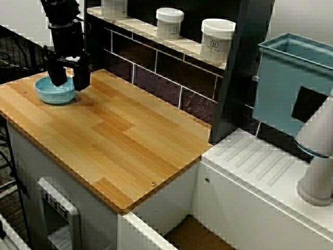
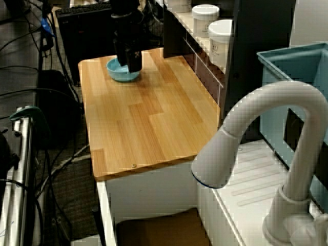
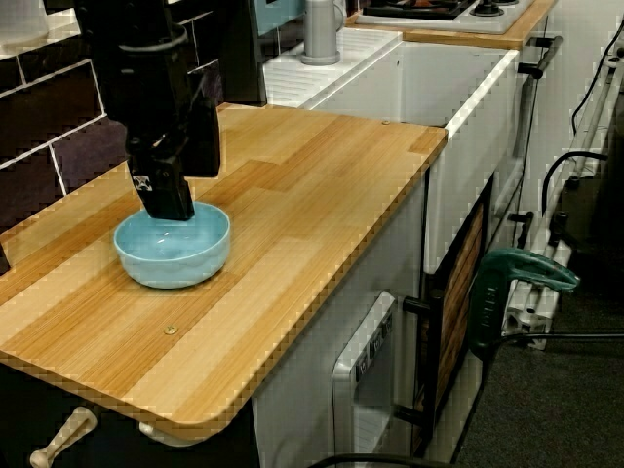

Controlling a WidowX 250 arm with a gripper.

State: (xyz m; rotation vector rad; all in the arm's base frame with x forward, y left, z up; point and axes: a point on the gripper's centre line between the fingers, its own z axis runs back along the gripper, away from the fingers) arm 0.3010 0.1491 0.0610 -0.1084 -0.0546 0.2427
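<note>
Wooden worktop (image 1: 119, 140) beside a white sink unit, with white jars (image 1: 217, 40) on the tiled ledge behind. Blue bowl (image 1: 51, 95) stands upright at the worktop's far corner. Black claw (image 1: 68, 83) hangs over the bowl, jaws apart and gripping nothing, with one finger inside the bowl and the other just outside its rim.

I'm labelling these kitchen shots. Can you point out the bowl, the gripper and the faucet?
bowl (image 3: 175, 265), low view from the side, on its outer wall.
gripper (image 1: 69, 84), view from above, midway between its fingertips.
faucet (image 2: 279, 95), view from behind the faucet, top of its arch.
</note>
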